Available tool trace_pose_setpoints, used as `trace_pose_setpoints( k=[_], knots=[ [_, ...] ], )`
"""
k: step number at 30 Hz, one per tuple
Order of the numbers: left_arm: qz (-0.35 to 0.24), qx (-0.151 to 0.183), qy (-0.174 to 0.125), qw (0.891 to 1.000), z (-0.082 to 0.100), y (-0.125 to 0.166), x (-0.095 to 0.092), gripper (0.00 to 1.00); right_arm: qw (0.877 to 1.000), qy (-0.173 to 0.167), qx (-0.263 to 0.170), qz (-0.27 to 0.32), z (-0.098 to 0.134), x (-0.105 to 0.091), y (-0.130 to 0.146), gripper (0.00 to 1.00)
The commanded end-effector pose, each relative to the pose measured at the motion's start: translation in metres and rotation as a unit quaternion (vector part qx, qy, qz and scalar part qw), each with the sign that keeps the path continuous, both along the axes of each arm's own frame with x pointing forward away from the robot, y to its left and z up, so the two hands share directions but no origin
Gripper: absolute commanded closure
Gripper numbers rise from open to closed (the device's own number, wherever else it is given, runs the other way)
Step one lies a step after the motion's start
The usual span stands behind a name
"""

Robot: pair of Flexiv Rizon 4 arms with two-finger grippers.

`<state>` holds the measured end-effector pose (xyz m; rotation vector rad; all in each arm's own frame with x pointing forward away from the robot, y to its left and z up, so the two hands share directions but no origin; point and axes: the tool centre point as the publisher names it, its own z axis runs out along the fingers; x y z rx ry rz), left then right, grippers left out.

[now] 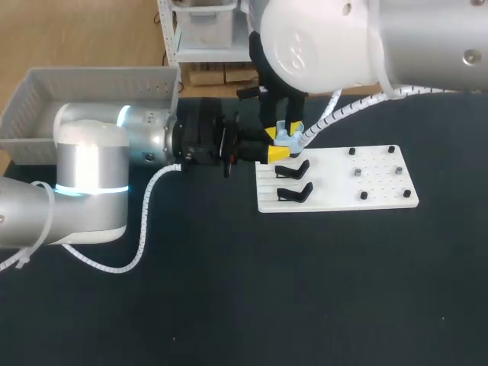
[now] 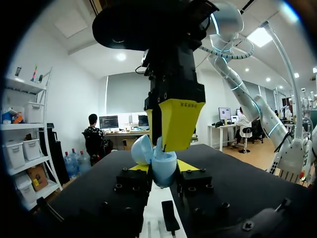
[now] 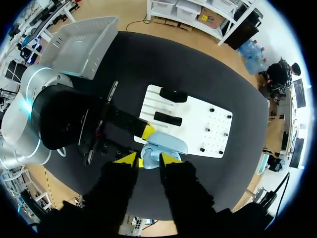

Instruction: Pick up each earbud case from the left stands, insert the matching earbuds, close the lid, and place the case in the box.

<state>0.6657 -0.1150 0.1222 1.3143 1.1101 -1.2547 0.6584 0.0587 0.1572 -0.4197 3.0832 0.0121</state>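
Note:
A light blue earbud case [image 1: 290,135] with its lid open hangs over the far left corner of the white board [image 1: 335,179]. My left gripper [image 1: 274,145] comes in level from the left and is shut on the case's lower half [image 2: 163,171]. My right gripper [image 1: 284,123] comes straight down onto the same case [image 3: 166,143], its yellow tip close against the lid [image 2: 141,148]. Its hold is not clear. Two black stands [image 1: 293,169] lie on the board just in front of the case. Earbuds are visible in the case.
A grey box [image 1: 84,99] stands at the table's far left, behind my left arm [image 1: 91,175]. Small black and grey pegs [image 1: 357,173] dot the board's right half. Black tabletop [image 1: 267,290] stretches in front of the board.

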Motion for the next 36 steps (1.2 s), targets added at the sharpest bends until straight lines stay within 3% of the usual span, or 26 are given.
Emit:
trace_pose_setpoints(
  k=[1,7,13,17,27,36],
  knots=[
    [0.002,-0.002,-0.002,1.000,-0.001,0.000,-0.001,1.00,1.000,-0.006,0.004,-0.001,0.010,-0.005,-0.004,0.00],
    [0.002,-0.002,-0.002,1.000,-0.001,0.000,-0.001,1.00,0.999,-0.019,0.027,-0.018,0.031,-0.009,-0.018,0.00],
    [0.002,-0.002,-0.002,1.000,-0.001,0.000,-0.001,1.00,0.991,-0.058,0.016,-0.116,0.041,0.017,-0.034,0.00],
    [0.002,-0.002,-0.002,1.000,-0.001,0.000,-0.001,1.00,0.983,-0.067,0.012,-0.171,0.035,0.037,-0.045,0.00],
    [0.002,-0.002,-0.002,1.000,-0.001,0.000,-0.001,1.00,0.977,-0.037,0.002,-0.210,0.006,0.061,-0.060,0.00],
    [0.002,-0.002,-0.002,1.000,-0.001,0.000,-0.001,1.00,0.979,-0.008,-0.006,-0.206,-0.019,0.047,-0.062,0.00]
  ],
)
